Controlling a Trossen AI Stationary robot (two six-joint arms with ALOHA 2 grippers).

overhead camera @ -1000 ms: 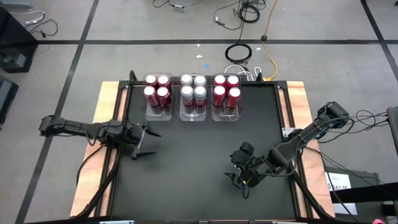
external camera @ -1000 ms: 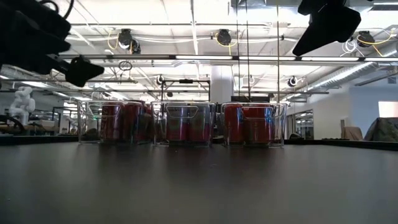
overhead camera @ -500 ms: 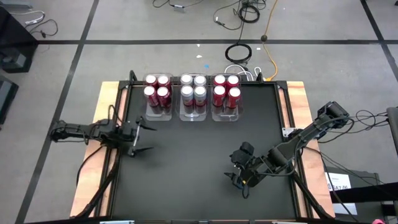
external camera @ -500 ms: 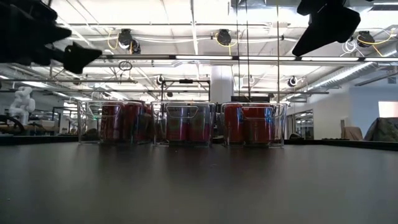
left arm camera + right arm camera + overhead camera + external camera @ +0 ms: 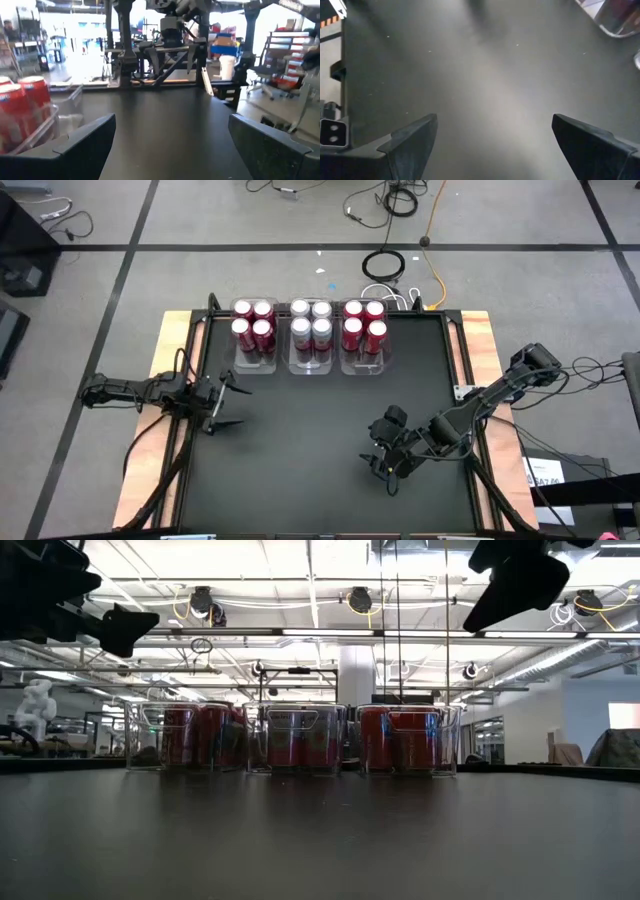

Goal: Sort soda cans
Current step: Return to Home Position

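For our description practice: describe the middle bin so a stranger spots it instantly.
Along the black table's top edge in the high view stand three clear bins. The middle bin holds silver cans; both neighbours hold red cans.

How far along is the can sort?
Done: all twelve cans are binned, four red in the left bin, four silver in the middle bin, four red in the right bin. In hand: nothing. The left claw, at the left edge of the table, and the right claw, over its near right, are both open and empty. Left: likely only parking the arms.
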